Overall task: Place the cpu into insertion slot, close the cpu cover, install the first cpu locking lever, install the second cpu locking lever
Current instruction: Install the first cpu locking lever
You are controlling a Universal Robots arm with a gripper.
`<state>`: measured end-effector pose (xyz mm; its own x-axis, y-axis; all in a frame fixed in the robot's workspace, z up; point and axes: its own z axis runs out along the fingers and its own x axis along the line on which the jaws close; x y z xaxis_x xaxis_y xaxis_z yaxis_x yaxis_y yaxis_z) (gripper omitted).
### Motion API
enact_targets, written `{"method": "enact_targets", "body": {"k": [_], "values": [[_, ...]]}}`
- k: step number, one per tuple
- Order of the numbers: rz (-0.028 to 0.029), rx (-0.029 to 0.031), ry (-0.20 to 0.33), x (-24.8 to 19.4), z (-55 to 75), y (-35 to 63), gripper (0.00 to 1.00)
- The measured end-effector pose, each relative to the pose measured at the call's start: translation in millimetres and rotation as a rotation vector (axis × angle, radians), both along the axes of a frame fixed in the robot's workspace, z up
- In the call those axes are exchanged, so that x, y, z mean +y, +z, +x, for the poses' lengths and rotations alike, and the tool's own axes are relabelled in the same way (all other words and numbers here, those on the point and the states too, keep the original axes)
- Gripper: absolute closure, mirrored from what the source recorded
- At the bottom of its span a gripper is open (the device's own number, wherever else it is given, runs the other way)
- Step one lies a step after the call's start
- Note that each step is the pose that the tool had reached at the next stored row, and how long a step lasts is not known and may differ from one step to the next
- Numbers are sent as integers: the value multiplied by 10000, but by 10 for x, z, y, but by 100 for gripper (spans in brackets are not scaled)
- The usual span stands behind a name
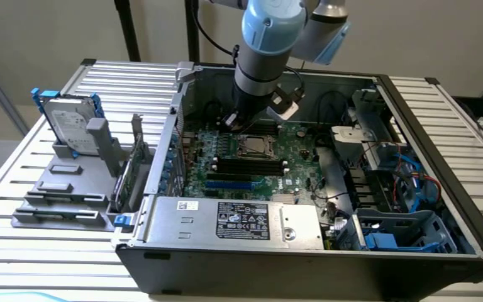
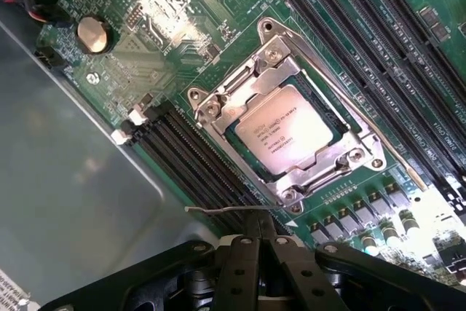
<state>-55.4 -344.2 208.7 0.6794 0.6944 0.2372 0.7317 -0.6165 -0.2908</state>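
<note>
CPU seated, cover down

We've got it sitting in the insertion slot with the cpu cover flat over it. Our gripper is pinched shut, tips right beside a thin metal lever.

**Exterior view.** A raised camera, set back from the desk, looks down at an angle into the open computer case. The arm comes down into the case from above.

**Wrist view.** A camera on the wrist sits close over the motherboard and faces it at a slant, with the gripper in the near foreground.

**Shared by the 2 views.** Both take in the insertion slot with the cpu framed by the cpu cover, and the long black memory slots on both sides of it.
</note>
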Motion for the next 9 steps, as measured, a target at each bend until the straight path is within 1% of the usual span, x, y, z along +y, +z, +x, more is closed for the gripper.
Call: {"method": "enact_targets", "body": {"k": [4, 9], "values": [[-41, -2, 0, 35, -2, -17, 89], [-76, -1, 0, 39, -2, -30, 89]]}}
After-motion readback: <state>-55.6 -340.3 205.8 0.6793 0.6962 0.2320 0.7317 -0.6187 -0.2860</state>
